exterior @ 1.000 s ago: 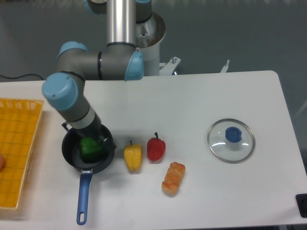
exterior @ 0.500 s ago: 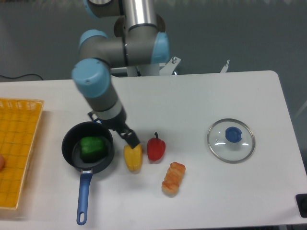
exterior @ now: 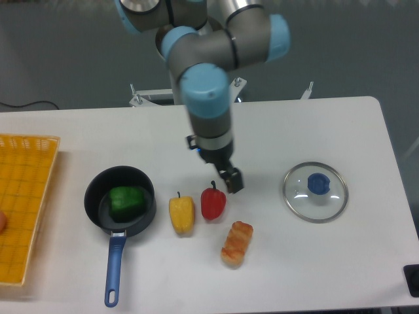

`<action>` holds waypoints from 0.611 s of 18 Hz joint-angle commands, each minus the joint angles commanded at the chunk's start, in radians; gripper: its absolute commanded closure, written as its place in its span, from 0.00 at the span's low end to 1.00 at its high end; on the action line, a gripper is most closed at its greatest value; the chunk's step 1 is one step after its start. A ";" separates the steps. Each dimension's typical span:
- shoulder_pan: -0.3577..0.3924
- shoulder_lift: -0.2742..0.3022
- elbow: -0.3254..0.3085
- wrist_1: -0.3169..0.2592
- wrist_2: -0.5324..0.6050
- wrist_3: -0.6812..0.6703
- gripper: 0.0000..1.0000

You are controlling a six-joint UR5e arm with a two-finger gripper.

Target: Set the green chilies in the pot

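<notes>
The green chilies (exterior: 127, 201), a glossy green pepper-shaped toy, lies inside the pot (exterior: 99, 193), a small black saucepan with a long blue handle (exterior: 114, 267) pointing toward the front edge. My gripper (exterior: 231, 179) hangs over the table well to the right of the pot, just above and right of the red pepper (exterior: 213, 202). Nothing is held in it. Its fingers are seen end-on, so I cannot tell how far apart they stand.
A yellow pepper (exterior: 182, 214) sits right of the pot, with the red pepper beside it. An orange pastry-like toy (exterior: 236, 243) lies in front of them. A glass lid with a blue knob (exterior: 315, 191) rests at the right. A yellow basket (exterior: 26, 203) occupies the left edge.
The gripper left the pot, where it was over the green chilies, and swung right past the yellow pepper to beside the red pepper. The green chilies stayed in the pot.
</notes>
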 joint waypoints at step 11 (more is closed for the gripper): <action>0.178 -0.034 0.003 0.003 -0.045 0.298 0.00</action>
